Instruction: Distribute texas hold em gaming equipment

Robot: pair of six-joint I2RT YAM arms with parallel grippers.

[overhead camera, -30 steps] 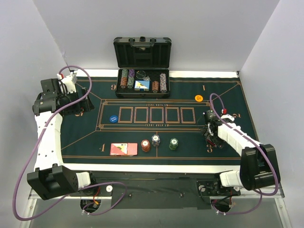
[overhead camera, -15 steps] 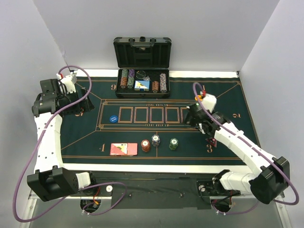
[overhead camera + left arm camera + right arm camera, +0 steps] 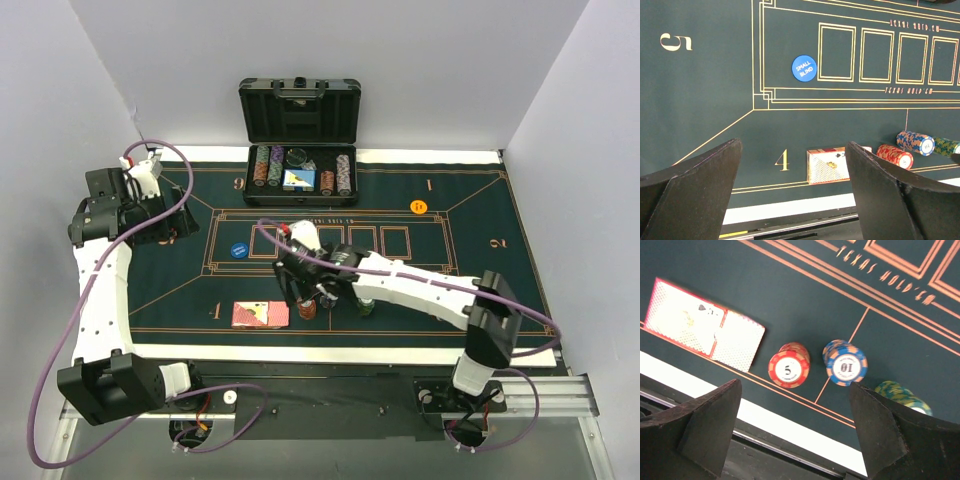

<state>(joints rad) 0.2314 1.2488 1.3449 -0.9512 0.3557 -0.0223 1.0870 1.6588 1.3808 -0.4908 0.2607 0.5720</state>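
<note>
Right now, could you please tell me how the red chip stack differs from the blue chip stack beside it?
The red chip stack reads 5; the blue chip stack reads 10. The red chip stack stands nearest the playing cards; the blue chip stack is farther from them. Both stand upright on the felt.

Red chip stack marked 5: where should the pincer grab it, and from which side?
Probably by its round edge, from above: the red chip stack stands upright, with open felt on its near and far sides, while the cards and the blue stack crowd the others.
</note>
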